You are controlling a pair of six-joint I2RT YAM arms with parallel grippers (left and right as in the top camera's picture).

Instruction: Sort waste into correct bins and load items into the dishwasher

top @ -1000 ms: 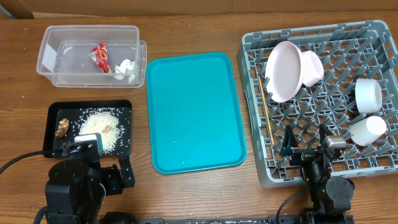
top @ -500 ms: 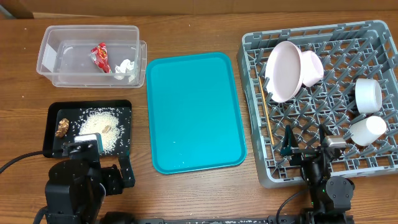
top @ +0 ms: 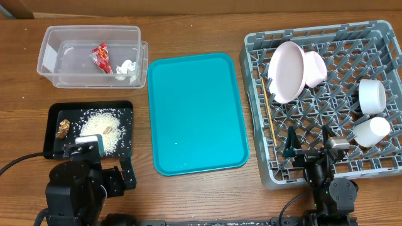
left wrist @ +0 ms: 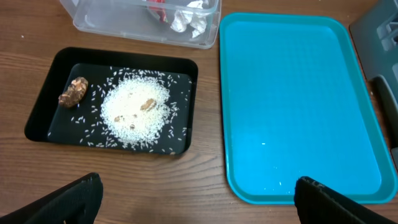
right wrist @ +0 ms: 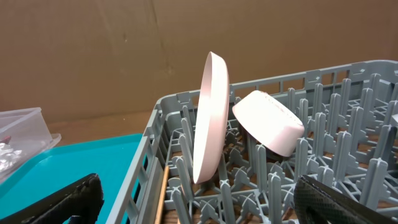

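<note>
Clear plastic tub (top: 48,68) at far left holds the wrapper (top: 102,57) and tissue (top: 127,69). Nearer, the black tray (top: 55,113) holds the rice (top: 100,125) and the brown lump (top: 63,130); both lie just ahead of the left tool (left wrist: 198,180), which is spread wide and holds nothing. Mid-counter (top: 188,194), the teal tray (top: 195,113) is bare. Chopsticks (top: 269,116) lie inside the rack (top: 264,171) by its left wall, long axis pointing away from the robot. Beyond them the plate (top: 286,72) stands on edge, with a bowl (top: 314,68) and cups (top: 372,95) further right. The right tool (right wrist: 198,186), also wide and bare, sits at the rack's near wall, so it is the nearer arm for dishes. Nothing looks left to move.
</note>
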